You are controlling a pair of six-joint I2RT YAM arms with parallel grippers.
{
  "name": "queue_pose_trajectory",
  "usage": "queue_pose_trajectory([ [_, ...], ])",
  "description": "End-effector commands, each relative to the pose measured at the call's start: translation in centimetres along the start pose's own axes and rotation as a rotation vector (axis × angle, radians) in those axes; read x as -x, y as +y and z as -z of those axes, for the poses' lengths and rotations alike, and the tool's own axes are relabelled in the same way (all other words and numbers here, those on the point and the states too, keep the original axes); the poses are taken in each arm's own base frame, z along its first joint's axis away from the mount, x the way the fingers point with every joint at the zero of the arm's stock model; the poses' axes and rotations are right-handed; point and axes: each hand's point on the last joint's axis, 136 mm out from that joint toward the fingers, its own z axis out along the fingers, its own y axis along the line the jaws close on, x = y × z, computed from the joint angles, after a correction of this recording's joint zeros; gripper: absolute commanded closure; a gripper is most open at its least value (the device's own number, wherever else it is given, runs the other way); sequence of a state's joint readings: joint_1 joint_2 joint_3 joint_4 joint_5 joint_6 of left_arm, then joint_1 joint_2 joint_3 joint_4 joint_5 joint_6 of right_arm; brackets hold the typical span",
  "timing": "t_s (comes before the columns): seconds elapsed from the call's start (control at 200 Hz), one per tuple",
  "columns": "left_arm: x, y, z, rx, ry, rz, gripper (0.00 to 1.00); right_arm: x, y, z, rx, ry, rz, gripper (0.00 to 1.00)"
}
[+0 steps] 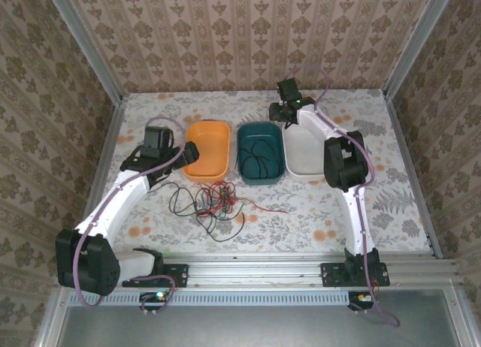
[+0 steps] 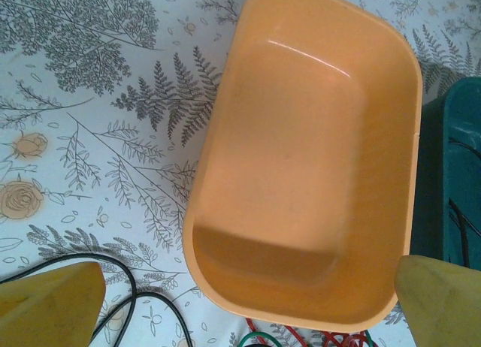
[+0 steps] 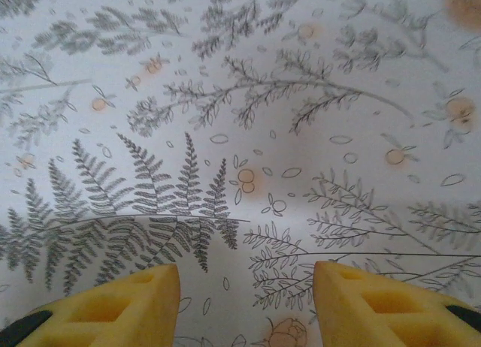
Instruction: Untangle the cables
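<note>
Top external view puts the cables (image 1: 214, 200) on the flowered tablecloth (image 1: 406, 189), just in front of the three bins: red, green and black strands in one loose knot, with a red end trailing off to the right. One black cable (image 1: 259, 155) lies coiled apart from the rest inside the teal bin (image 1: 244, 167), the middle one. The orange bin (image 1: 208, 150) on its left has nothing in it. As far as we can see past the right arm, the same goes for the white bin (image 1: 301, 163) on its right.

We judge the job to be at an early stage: one strand is sorted away, and the bulk of the tangle is yet to be pulled apart.

The left gripper (image 1: 189, 152) hangs by the near end of the orange bin, close behind the knot. From its wrist camera we see its yellow fingertips (image 2: 49, 306) spread to the full, the bin's near rim between them, and a black loop (image 2: 128, 287) on the cloth near the left one. It grips nothing, and it does not touch the bin.

The right gripper (image 1: 285, 99) is out past the bins, well apart from the cables. Its fingertips (image 3: 113, 306) stand partly apart over bare cloth, with nothing held.
</note>
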State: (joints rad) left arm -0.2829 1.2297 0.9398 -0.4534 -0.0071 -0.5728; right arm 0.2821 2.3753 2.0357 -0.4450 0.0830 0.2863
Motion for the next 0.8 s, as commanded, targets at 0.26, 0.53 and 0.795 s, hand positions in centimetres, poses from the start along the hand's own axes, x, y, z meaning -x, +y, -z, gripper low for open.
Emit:
queue_pose_trajectory([
  [0.26,1.8,1.1,1.4,0.055,-0.047,-0.005,0.00,-1.0,6.9,0.0,0.271,0.032,-0.141,0.49],
  [0.53,2.1,2.1,2.0,0.112,-0.072,0.016,0.00,1.1,7.3,7.9,0.077,-0.124,0.050,0.52],
  [0.795,1.4,2.7,1.7,0.126,-0.066,0.028,0.00,-6.0,11.9,13.2,0.150,0.115,0.215,0.52],
])
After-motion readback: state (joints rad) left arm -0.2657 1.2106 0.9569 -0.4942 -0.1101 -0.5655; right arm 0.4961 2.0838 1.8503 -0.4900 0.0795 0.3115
